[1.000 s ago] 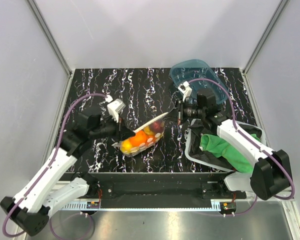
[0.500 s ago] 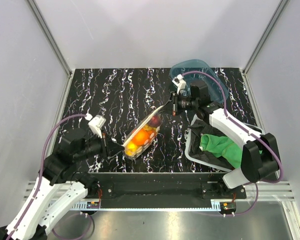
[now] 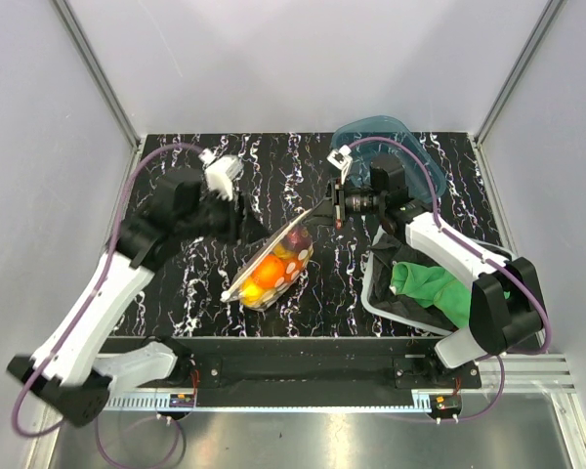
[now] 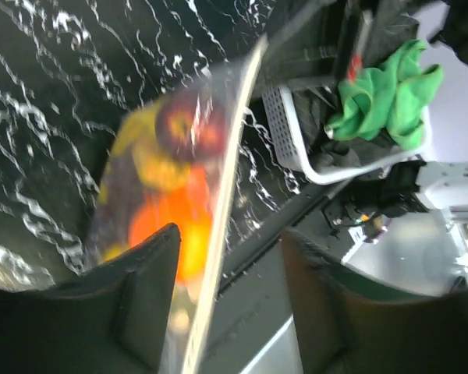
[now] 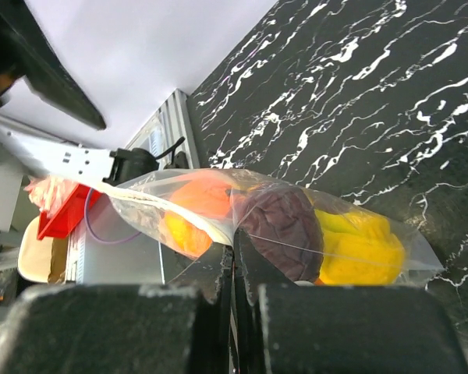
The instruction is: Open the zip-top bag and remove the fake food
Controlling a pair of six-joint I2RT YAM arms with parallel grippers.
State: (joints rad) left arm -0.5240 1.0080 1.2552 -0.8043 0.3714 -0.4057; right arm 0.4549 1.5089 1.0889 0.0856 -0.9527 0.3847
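**A:** Two grippers, one grip. On the left, the left gripper [image 4: 228, 238] has its fingers spread, one on each side of the seal strip of the zip-top bag [image 3: 291, 234], clamping nothing.

**B:** And where's the bag?

**A:** Mid-bench [image 3: 273, 166], a little toward the near edge, hanging on a slant. Its low end is at or near the surface and its high corner is up at the right. The fake food [image 3: 267, 275] is all inside, yellow, orange and dark red, lumped toward the low end.

**B:** So the right gripper [image 5: 235, 253] carries it?

**A:** Yes, fingers pressed together on a fold of film at that corner. That's my worry: it's one pinch on slick plastic with the load hanging from it. The film could slide out and the bag would flop.

**B:** And the seal?

**A:** I can't tell whether it's parted. If the left closes on both lips together, pulling would only stretch the bag.

**B:** Anything further right?

**A:** The blue tub [image 3: 381, 147] in the far right corner, and the basket [image 3: 369, 301] with its green cloth [image 3: 420, 281] by the near right edge. A wide swing of the right arm could clip either.
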